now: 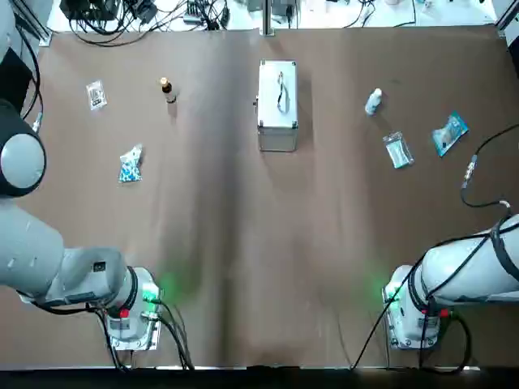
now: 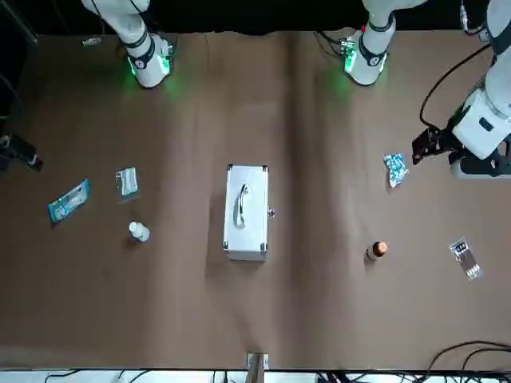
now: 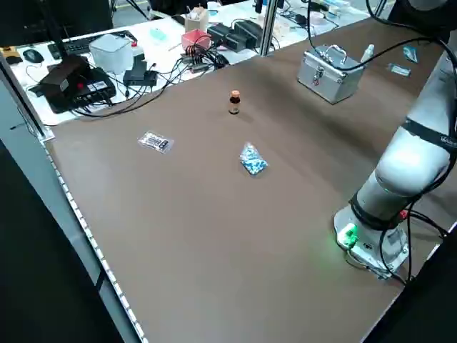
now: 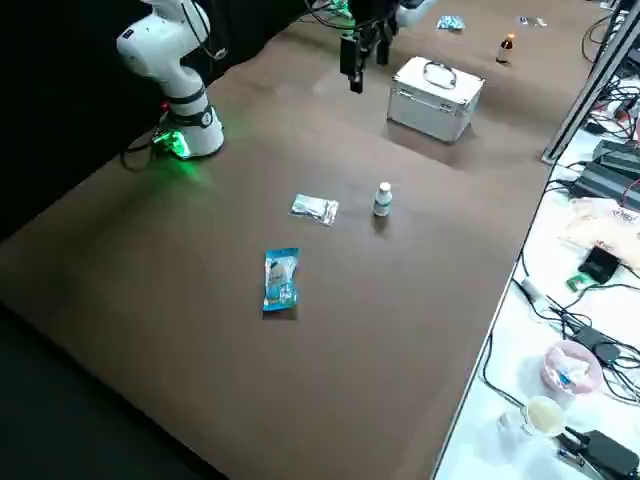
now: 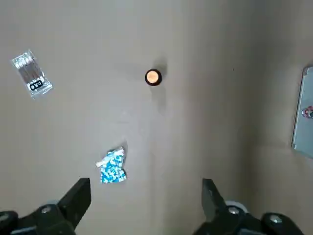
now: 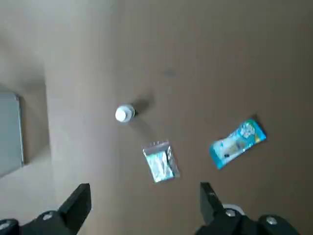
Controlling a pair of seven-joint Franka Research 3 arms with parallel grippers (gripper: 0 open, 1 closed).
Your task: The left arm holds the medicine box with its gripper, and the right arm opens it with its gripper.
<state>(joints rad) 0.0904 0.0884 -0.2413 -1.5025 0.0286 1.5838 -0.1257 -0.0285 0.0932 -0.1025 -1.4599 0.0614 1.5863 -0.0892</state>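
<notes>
- Far across the brown table [image 1: 243, 267], in the middle and away from both arm bases [image 1: 134, 324], sits the medicine box [image 1: 277, 105]. It is a shiny silver case, lying flat with its handle on top and its lid shut.
- Nothing touches the box. Both grippers are well apart from it.
- Up over the left part of the table hangs the left gripper [image 5: 145, 198]. Its two fingers [image 5: 78, 196] are spread wide and hold nothing.
- Down on the table near it lies a little blue-and-white bag [image 5: 113, 166]. Farther off are a small brown bottle [image 5: 153, 77] with an orange cap and a clear packet [image 5: 30, 73] with a label. The brown bottle is between that packet and the box.
- Up over the right part of the table hangs the right gripper [image 6: 144, 200]. Its fingers are spread wide too, and they hold nothing.
- Down on the table near it lie a clear little bag [image 6: 160, 161] and a blue packet [image 6: 238, 143], close to each other but not touching. A small white bottle [image 6: 124, 113] stands just beside the clear little bag, between it and the box.
- Both arm bases sit at the robot's edge of the table, one at each side, and a green light [image 1: 151, 293] glows on each.
</notes>
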